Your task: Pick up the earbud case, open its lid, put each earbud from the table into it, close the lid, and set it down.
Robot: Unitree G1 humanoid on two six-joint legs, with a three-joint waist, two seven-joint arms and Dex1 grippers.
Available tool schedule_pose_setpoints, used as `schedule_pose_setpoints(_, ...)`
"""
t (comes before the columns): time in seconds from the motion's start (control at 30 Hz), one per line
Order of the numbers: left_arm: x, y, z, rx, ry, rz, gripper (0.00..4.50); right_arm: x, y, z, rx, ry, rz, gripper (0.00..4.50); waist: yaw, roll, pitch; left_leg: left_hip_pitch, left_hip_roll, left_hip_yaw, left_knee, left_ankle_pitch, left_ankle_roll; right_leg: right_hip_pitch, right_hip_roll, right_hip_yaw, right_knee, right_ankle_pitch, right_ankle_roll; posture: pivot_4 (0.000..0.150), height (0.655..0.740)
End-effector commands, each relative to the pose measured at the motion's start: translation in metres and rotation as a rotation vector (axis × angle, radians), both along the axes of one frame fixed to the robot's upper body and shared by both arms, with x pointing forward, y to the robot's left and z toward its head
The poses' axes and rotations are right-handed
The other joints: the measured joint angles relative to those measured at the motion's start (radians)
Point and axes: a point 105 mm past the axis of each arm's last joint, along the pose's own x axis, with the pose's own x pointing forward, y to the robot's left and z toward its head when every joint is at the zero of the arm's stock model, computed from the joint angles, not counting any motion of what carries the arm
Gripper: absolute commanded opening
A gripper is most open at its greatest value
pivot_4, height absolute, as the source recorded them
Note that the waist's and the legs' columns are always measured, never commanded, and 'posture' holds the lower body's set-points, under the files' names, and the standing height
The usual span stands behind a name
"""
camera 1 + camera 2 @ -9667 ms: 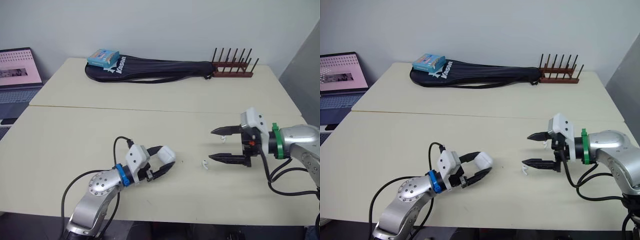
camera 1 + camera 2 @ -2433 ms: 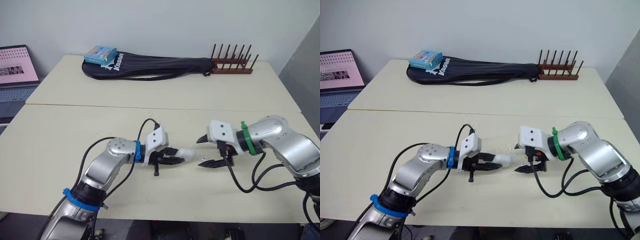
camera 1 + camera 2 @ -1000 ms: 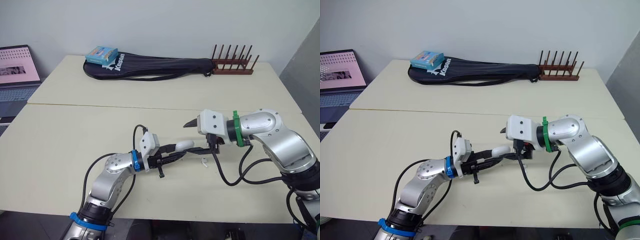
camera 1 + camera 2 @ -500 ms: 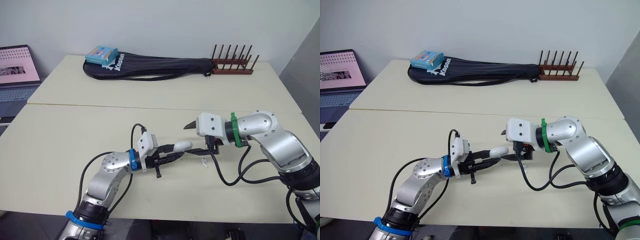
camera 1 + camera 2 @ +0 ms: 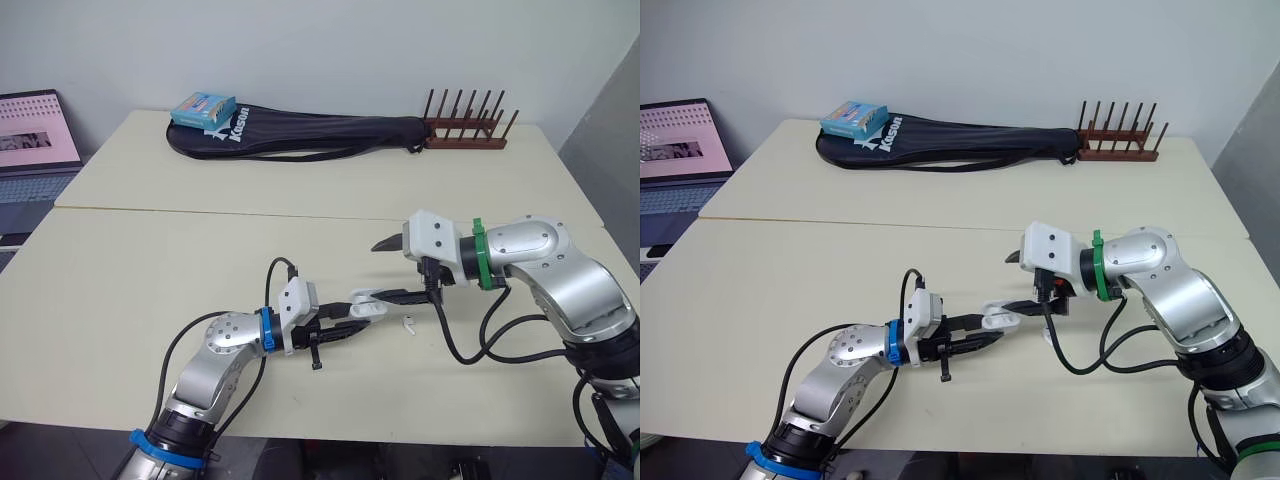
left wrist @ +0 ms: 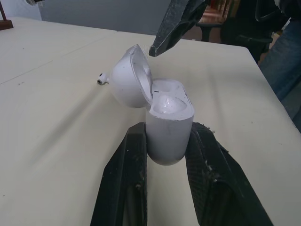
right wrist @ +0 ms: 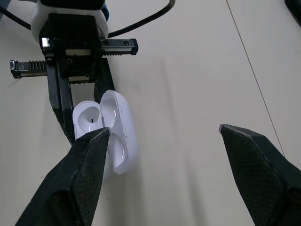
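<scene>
My left gripper [image 5: 352,322] is shut on the body of the white earbud case [image 6: 169,134], holding it low over the front table. The case's lid [image 6: 129,77] stands flipped open. My right gripper [image 5: 380,272] is open; its lower fingertip [image 7: 101,139] sits at the rim of the open case [image 7: 117,132], and its upper finger is raised clear. One white earbud [image 5: 408,323] lies on the table just right of the case, the other farther back, beyond the lid. I cannot tell what the case's wells hold.
At the back lie a black racket bag [image 5: 300,135] with a blue box [image 5: 203,107] on its left end and a brown peg rack [image 5: 465,140] on its right. A laptop [image 5: 30,150] stands off the table's left. A seam [image 5: 200,212] joins the two tables.
The case's lid, closed half a second ago, now stands open. My right gripper has shifted slightly to the right, its lower fingertip still at the case.
</scene>
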Motion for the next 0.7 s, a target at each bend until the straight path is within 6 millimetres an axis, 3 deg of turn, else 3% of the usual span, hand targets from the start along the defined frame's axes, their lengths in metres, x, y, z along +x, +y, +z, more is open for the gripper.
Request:
schedule_pose_setpoints(0.03, 0.005, 0.003, 0.010, -0.031, -0.049, 0.036, 0.75, -0.007, -0.010, 0.012, 0.016, -0.042, 0.016, 3.89, 0.000, 0.000, 0.000, 0.000, 0.000, 0.000, 0.000, 0.000, 0.000, 0.000, 0.000, 0.000, 0.000, 0.000, 0.000, 0.150, 0.7157)
schedule_pose_setpoints(0.27, 0.018, 0.028, 0.013, -0.096, -0.002, 0.224, 0.75, -0.023, -0.059, 0.004, 0.102, -0.059, -0.071, 3.89, 0.003, 0.000, 0.000, 0.000, 0.000, 0.000, 0.000, 0.000, 0.000, 0.001, 0.000, -0.001, -0.001, 0.000, 0.000, 0.150, 0.7157)
schedule_pose_setpoints(0.47, 0.023, 0.055, 0.017, -0.120, -0.040, 0.373, 0.75, -0.034, -0.122, -0.021, 0.071, -0.030, -0.290, 3.89, 0.003, 0.000, 0.000, 0.000, -0.001, 0.001, 0.000, 0.000, 0.000, 0.002, 0.000, 0.000, 0.000, 0.000, 0.000, 0.150, 0.7157)
schedule_pose_setpoints(0.57, 0.029, 0.067, 0.020, -0.129, -0.059, 0.434, 0.75, -0.042, -0.161, -0.033, 0.058, -0.022, -0.431, 3.89, 0.004, -0.001, 0.000, 0.007, -0.001, 0.002, -0.001, 0.000, 0.000, 0.010, 0.000, 0.000, -0.002, 0.000, 0.000, 0.150, 0.7157)
schedule_pose_setpoints(0.7, 0.032, 0.074, 0.022, -0.137, -0.066, 0.472, 0.75, -0.055, -0.195, -0.047, 0.074, -0.005, -0.574, 3.89, 0.001, -0.001, 0.000, 0.015, -0.001, 0.007, -0.003, 0.000, 0.000, 0.016, 0.000, 0.001, -0.004, -0.001, 0.000, 0.150, 0.7157)
